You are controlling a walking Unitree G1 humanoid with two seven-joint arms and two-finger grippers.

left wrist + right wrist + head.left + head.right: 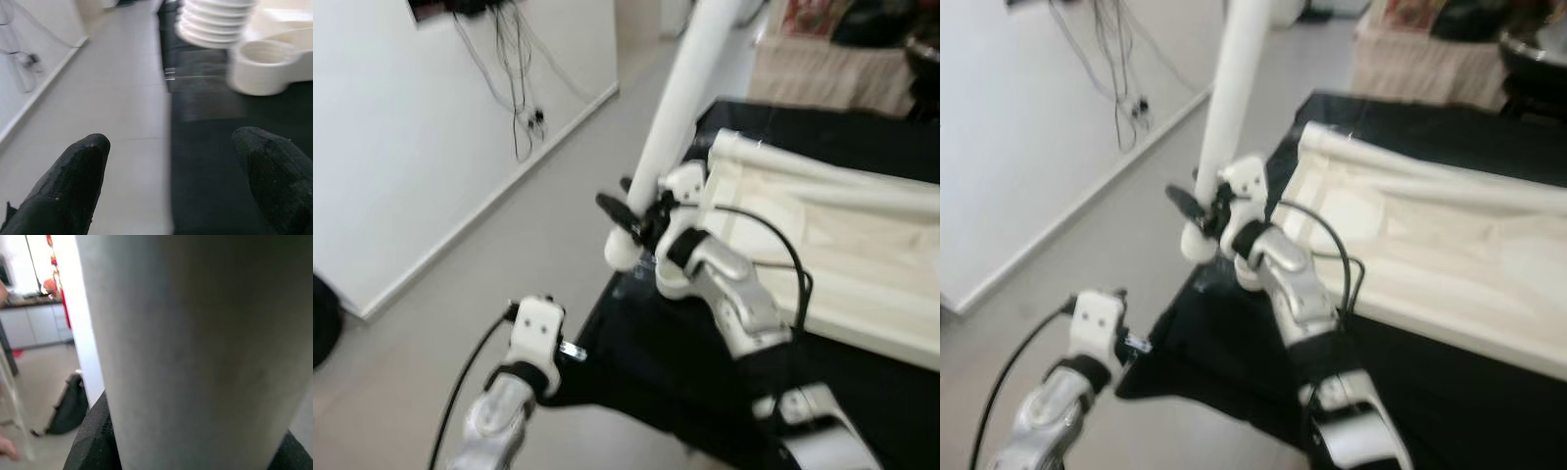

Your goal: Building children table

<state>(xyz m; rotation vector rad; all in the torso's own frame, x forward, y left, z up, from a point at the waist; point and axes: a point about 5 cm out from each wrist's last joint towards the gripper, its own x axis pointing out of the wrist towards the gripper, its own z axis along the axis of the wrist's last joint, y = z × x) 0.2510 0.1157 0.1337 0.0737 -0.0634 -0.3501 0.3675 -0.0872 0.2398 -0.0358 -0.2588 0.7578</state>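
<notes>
A long white table leg (680,88) stands tilted, its ribbed lower end (215,24) by the corner socket (264,68) of the cream table top (842,264). The top lies upside down on a black mat (666,372). My right gripper (631,217) is shut on the leg near its lower end; the leg (195,347) sits between its black fingers (93,440). My left gripper (171,186) is low at the mat's near left edge, open and holding nothing, a short way from the socket.
A white wall with hanging cables (514,88) runs along the left, with pale floor (509,245) between it and the mat. A beige bed or sofa (832,69) stands at the back. A dark round object (323,318) sits at the far left.
</notes>
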